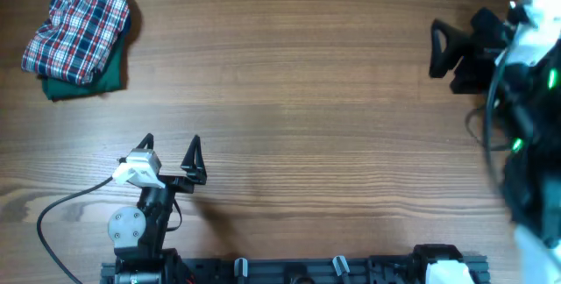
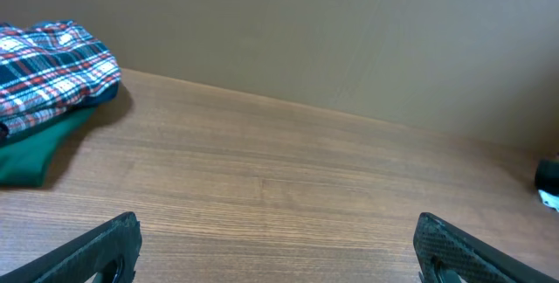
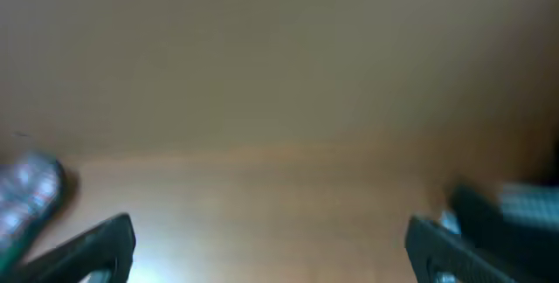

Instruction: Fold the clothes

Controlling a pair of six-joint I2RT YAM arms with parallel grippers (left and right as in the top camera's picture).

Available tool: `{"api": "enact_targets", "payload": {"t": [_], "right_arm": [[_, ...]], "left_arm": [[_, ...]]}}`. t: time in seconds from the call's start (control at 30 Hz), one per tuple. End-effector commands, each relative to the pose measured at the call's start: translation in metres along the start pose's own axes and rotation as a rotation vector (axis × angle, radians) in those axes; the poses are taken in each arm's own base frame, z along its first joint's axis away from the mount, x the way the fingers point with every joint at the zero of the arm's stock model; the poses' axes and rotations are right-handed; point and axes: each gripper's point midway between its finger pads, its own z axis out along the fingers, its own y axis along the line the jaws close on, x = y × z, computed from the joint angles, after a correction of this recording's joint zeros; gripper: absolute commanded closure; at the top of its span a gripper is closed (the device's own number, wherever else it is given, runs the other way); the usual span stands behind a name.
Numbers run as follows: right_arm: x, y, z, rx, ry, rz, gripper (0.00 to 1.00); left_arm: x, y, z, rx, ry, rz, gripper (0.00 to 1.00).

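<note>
Far left of the table [image 1: 307, 100]: plaid garment [image 1: 77, 23], bunched, lying on top of a green garment [image 1: 86, 82]. Only the green one's edge shows.

Front left: left gripper [image 1: 169, 144], jaws wide apart, nothing between them, well apart from the clothes.

Far right: right gripper [image 3: 271, 231], jaws wide apart and empty. Its wrist view is blurred, and the overhead cuts the arm off at the edge.

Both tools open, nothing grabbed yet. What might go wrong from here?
1. The plaid garment lies bunched on top of the green garment, so a pinch by the left tool may lift both at once.
2. The pile sits far from the right tool, so a two-armed fold there may be beyond its reach.
</note>
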Motion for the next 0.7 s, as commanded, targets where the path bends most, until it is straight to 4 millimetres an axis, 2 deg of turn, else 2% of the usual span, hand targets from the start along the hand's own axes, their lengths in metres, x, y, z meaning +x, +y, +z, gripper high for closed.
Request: {"api": "enact_targets", "payload": {"t": [0.0, 0.2, 0.57, 0.67], "right_arm": [[0.051, 0.004, 0.012, -0.063, -0.03, 0.0, 0.0], [0.099, 0.004, 0.001, -0.108, -0.15, -0.022, 0.0], [0.187, -0.004, -0.03, -0.127, -0.295, -0.04, 0.0], [0.2, -0.005, -0.032, -0.134, -0.307, -0.02, 0.0]], "left_arm": [[0.0, 0.001, 0.0, -0.006, -0.004, -0.012, 0.0], [0.0, 0.001, 0.0, -0.006, -0.004, -0.012, 0.0], [0.0, 0.001, 0.0, -0.006, -0.004, -0.012, 0.0], [0.0, 0.001, 0.0, -0.006, -0.004, -0.012, 0.0]]}}
